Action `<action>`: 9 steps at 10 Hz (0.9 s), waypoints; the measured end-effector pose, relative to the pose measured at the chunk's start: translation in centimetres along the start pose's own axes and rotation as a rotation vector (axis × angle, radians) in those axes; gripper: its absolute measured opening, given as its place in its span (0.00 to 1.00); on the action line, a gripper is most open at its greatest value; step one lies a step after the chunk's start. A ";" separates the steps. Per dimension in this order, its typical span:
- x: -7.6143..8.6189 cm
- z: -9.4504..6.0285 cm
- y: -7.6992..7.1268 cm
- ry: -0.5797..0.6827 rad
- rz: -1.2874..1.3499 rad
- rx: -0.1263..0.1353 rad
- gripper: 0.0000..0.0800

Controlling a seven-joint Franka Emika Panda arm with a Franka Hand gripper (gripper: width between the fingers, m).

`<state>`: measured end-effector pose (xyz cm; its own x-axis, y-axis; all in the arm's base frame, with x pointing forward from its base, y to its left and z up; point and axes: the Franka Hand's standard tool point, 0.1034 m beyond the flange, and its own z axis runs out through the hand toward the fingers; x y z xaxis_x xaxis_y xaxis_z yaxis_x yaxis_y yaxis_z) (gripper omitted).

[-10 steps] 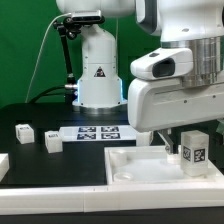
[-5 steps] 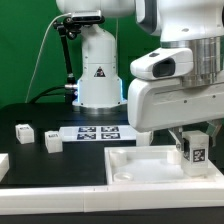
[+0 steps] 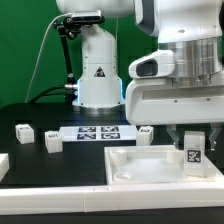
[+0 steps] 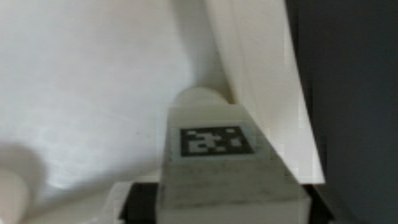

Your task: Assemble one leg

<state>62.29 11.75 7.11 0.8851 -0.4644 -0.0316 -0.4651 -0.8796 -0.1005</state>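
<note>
My gripper (image 3: 193, 140) is shut on a leg (image 3: 194, 155), a small white block with a black-and-white tag facing the camera. It holds the leg upright over the right near corner of the large white base (image 3: 150, 165). In the wrist view the leg (image 4: 219, 150) sits between my two dark fingers (image 4: 148, 202), pointing at a corner pocket of the base (image 4: 107, 90). Whether the leg's lower end touches the base is hidden. Two more legs (image 3: 23, 131) (image 3: 52, 142) lie on the black table at the exterior view's left, and another (image 3: 145, 133) lies behind the base.
The marker board (image 3: 93, 132) lies flat on the table behind the base. The robot's white pedestal (image 3: 98, 75) stands at the back. A white piece (image 3: 3, 163) shows at the exterior view's left edge.
My gripper has closed on the leg at the base's right near corner.
</note>
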 end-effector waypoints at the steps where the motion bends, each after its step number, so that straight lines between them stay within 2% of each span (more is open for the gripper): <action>1: 0.0 0.0 0.1 -0.002 0.122 0.008 0.36; 6: 0.1 0.1 0.0 0.000 0.772 0.049 0.36; 9: 0.1 0.2 0.0 -0.012 0.854 0.057 0.36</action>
<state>62.35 11.76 6.95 0.2314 -0.9641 -0.1301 -0.9713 -0.2214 -0.0873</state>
